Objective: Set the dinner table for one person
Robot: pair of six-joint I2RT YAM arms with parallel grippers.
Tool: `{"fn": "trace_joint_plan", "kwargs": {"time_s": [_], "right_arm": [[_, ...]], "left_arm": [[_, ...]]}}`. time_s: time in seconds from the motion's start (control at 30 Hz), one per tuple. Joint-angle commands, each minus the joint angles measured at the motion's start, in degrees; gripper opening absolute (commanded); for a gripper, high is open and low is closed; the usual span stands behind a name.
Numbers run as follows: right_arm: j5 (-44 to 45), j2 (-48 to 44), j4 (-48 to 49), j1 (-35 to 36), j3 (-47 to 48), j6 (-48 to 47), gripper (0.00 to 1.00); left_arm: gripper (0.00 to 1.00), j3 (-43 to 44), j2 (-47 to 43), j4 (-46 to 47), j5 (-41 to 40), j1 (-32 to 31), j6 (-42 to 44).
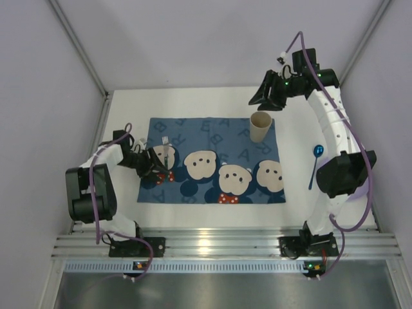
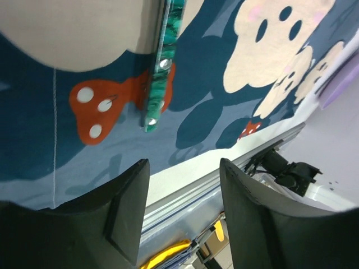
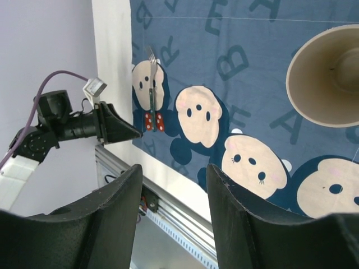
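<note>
On the white dinner table (image 1: 125, 119) lies a blue bear-print mat (image 1: 212, 161). A fork (image 1: 166, 153) with a green handle (image 2: 160, 84) rests on the mat's left part, tines pointing away. My left gripper (image 1: 154, 170) sits just left of the handle's near end, open and empty (image 2: 184, 168). A tan paper cup (image 1: 260, 126) stands upright on the mat's far right corner. A blue spoon (image 1: 315, 164) lies on the bare table right of the mat. My right gripper (image 1: 259, 98) hovers open above the cup's far side, holding nothing (image 3: 174, 174).
A ribbed aluminium rail (image 1: 225, 244) runs along the near edge, with both arm bases on it. Pale walls close in the left, far and right sides. The right wrist view shows the cup (image 3: 328, 75), the fork (image 3: 152, 84) and the left gripper (image 3: 112, 126).
</note>
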Motion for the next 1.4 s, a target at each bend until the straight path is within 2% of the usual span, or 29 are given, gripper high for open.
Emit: {"fn": "trace_joint_plan", "kwargs": {"time_s": [0.0,0.13,0.23,0.3,0.33,0.4,0.43,0.47,0.53,0.7,0.87,1.13,1.27,1.3,1.33,1.37], "right_arm": [[0.40,-3.12,0.20,-0.96,-0.02,-0.89,0.50],[4.34,-4.26,-2.52,-2.37,-0.11,-2.99,0.50],[12.86,-7.42,-4.28,-4.21,-4.65,-5.28,0.53],[18.23,-9.79,-4.90,-5.09,-8.35,-5.99,0.62],[21.81,-10.76,-4.82,-5.79,-13.33,-6.08,0.75],[24.04,-14.69,-2.81,-7.02,-19.94,-5.29,0.84],[24.65,-16.38,0.42,-9.03,-27.28,-3.98,0.88],[25.53,-17.96,1.94,-10.01,-30.58,-3.36,0.94],[26.76,-21.13,4.75,-14.91,-37.95,-1.86,0.95],[31.15,-22.28,6.61,-21.18,-44.49,-2.21,0.95],[38.01,-18.69,9.24,-21.36,-45.73,-6.16,0.92],[49.44,-12.88,9.23,-22.23,-42.91,-9.77,0.89],[49.80,-9.73,11.53,-22.59,-43.71,-11.09,0.67],[49.71,-9.19,12.23,-22.59,-43.88,-11.09,0.60],[49.97,-8.58,12.67,-22.59,-44.23,-11.09,0.46],[49.97,-7.53,12.94,-22.59,-44.49,-11.09,0.39]], "left_arm": [[0.59,2.81,-3.70,-6.70,-5.18,0.34,0.52],[0.64,7.02,-4.84,-12.41,-11.25,0.34,0.26],[0.65,11.32,-6.07,-13.48,-14.59,0.43,-0.44],[0.65,13.27,-6.77,-13.31,-15.92,0.25,-1.14],[0.65,14.41,-7.65,-12.69,-16.01,0.34,-2.10],[0.65,14.68,-8.62,-10.50,-15.84,-0.01,-2.99],[0.65,14.60,-9.41,-9.88,-15.75,-0.18,-3.51],[0.64,14.33,-9.76,-9.44,-16.10,-0.45,-3.78],[0.64,13.29,-10.73,-7.77,-16.19,-1.68,-4.13],[0.63,10.38,-11.70,-5.31,-16.54,-4.84,-3.78],[0.62,7.92,-10.38,-1.97,-15.23,-5.11,-3.34],[0.60,11.08,-7.30,-1.79,-14.17,-5.46,-1.59],[0.60,10.03,-7.39,-1.00,-13.73,-5.46,-1.85],[0.60,9.85,-7.22,-0.91,-13.73,-5.46,-1.85],[0.60,9.85,-7.04,-0.91,-13.64,-5.46,-1.76],[0.60,9.94,-7.13,-1.08,-13.82,-5.46,-1.67]]}}
